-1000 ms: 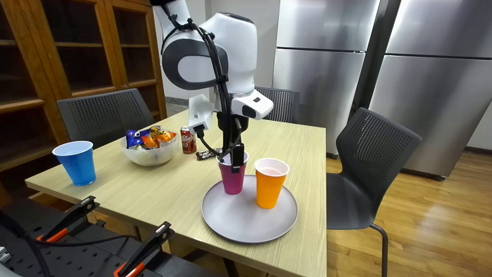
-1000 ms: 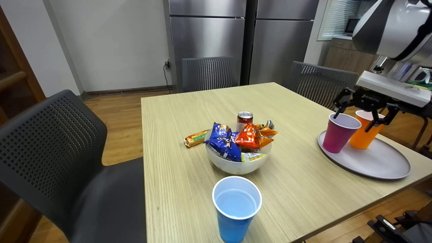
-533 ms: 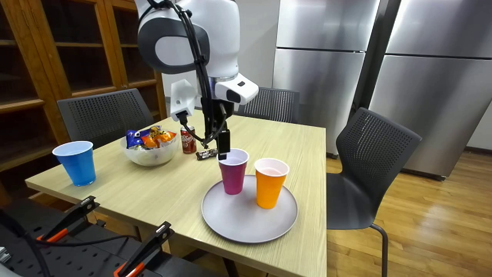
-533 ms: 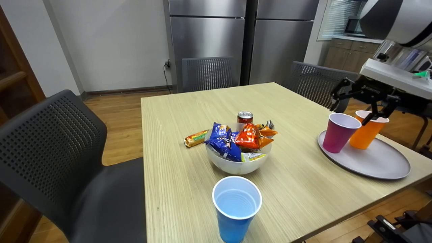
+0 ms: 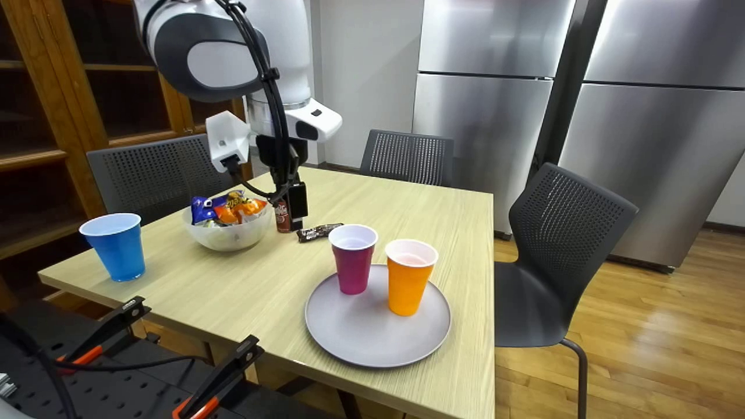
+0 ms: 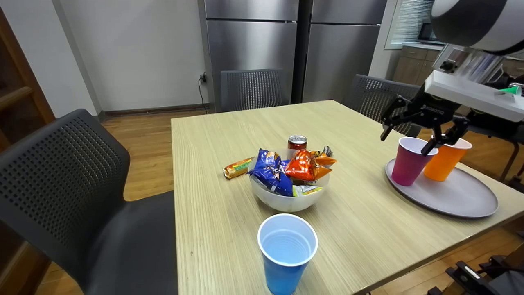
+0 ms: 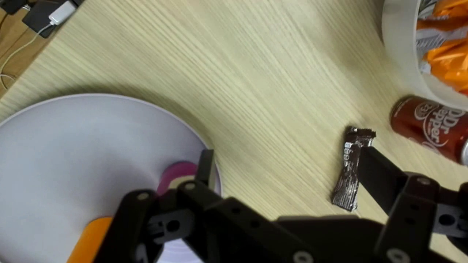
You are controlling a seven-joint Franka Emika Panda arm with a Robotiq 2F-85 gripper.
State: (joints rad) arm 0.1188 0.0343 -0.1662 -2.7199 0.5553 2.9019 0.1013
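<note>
Tool (image 7: 289,162) empty, jaws apart: brown-wrapped bar (image 7: 349,171) lies lower toward 1 jaw, roughly crosswise to the opening; purple cup (image 5: 353,266) toward the other.

In an exterior view, the magenta plastic cup (image 5: 353,270) stood left of the orange plastic cup (image 5: 408,285) on the round grey plate (image 5: 366,343); behind, the dark wrapped bar (image 5: 318,233) lay right of the red metal can (image 5: 282,218), apparently apart.
</note>
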